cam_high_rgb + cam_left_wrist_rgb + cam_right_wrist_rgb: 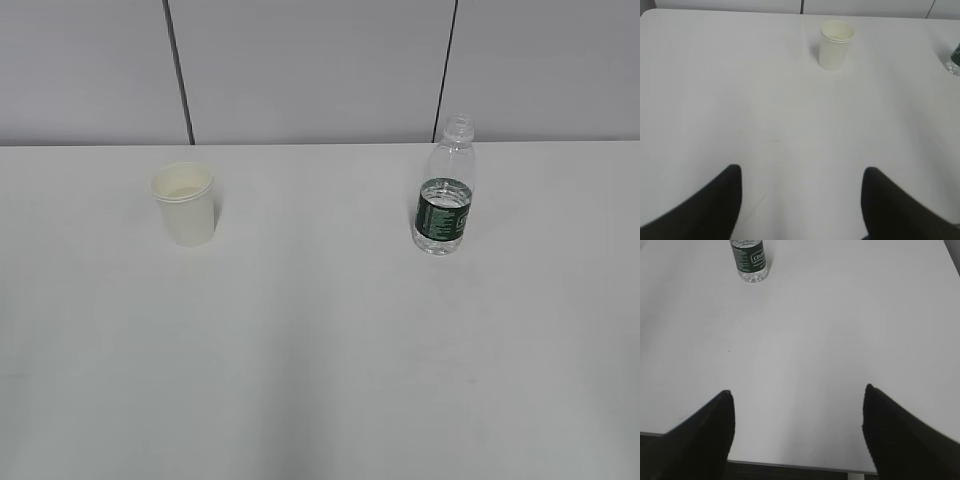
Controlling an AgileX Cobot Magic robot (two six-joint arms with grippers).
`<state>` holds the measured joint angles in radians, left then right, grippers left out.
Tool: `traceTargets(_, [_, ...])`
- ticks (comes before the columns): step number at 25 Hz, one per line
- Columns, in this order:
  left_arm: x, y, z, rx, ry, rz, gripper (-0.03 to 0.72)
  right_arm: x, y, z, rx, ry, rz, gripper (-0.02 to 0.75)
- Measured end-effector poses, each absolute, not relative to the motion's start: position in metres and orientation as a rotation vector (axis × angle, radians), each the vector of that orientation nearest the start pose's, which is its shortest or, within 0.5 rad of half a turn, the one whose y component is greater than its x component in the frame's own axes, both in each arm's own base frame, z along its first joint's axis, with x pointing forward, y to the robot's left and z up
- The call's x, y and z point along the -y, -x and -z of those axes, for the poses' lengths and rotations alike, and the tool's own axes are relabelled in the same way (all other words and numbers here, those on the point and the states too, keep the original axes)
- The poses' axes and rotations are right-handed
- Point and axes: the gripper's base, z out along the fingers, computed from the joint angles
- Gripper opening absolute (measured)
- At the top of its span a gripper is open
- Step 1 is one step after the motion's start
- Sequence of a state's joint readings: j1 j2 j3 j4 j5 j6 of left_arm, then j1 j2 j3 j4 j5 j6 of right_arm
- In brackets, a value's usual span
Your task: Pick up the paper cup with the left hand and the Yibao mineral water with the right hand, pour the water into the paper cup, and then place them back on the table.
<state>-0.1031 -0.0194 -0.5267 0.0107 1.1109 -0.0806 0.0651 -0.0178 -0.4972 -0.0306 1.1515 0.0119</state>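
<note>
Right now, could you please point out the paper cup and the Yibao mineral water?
paper cup (185, 212): exterior view, front of its side wall.
Yibao mineral water (442, 208): exterior view, on the green label band.

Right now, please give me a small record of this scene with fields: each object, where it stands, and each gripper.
paper cup: upright, left on the table, untouched
Yibao mineral water: upright, right, no cap, part full
left hand: open, empty, short of the cup
right hand: open, empty, short of the bottle

Cream paper cup upright near the counter's far edge, left; uncapped green-labelled water bottle upright, well apart, right.
</note>
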Motion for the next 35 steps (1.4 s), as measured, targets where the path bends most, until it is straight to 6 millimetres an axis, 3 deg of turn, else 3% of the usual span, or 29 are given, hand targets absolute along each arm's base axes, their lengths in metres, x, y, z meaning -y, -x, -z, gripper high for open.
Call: traceTargets(35, [-0.0009, 0.0131, -0.2805, -2.048, -0.025, 0.121, 0.413, 0.0033, 0.0109, -0.2695, -2.115, 0.055, -0.007, 0.585])
